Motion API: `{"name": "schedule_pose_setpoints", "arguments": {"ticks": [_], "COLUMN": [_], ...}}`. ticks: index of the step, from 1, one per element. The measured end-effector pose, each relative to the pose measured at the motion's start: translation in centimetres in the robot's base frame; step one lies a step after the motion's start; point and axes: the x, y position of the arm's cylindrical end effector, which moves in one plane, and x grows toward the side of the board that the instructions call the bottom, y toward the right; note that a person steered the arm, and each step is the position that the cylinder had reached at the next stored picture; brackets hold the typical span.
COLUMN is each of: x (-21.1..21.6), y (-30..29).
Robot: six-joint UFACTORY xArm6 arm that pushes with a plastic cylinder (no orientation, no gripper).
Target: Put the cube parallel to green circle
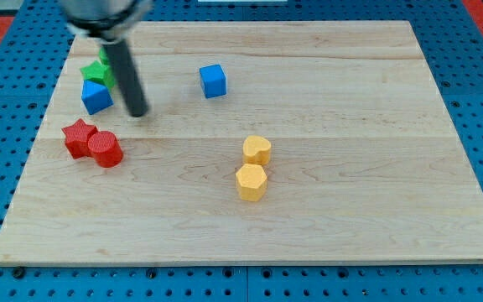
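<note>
A blue cube (213, 80) sits on the wooden board in the upper middle. My tip (137, 111) rests on the board well to the left of the cube and just right of a second blue block (96, 96). A green star-like block (97, 70) lies above that blue block at the upper left. Another green piece (104, 53) shows just above it, mostly hidden behind my rod, so its shape cannot be told.
A red star (79, 137) and a red cylinder (105, 149) touch at the left. A yellow heart-like block (257, 150) and a yellow hexagon (251, 181) sit close together near the middle. The board's edge (250, 267) borders a blue pegboard.
</note>
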Motion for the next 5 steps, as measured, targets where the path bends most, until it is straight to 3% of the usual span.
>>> {"name": "schedule_pose_setpoints", "arguments": {"ticks": [2,3,4,5], "x": [-5.1,-7.4,-12.4,-14.2], "y": [10.1,10.9,9.0,0.8]}}
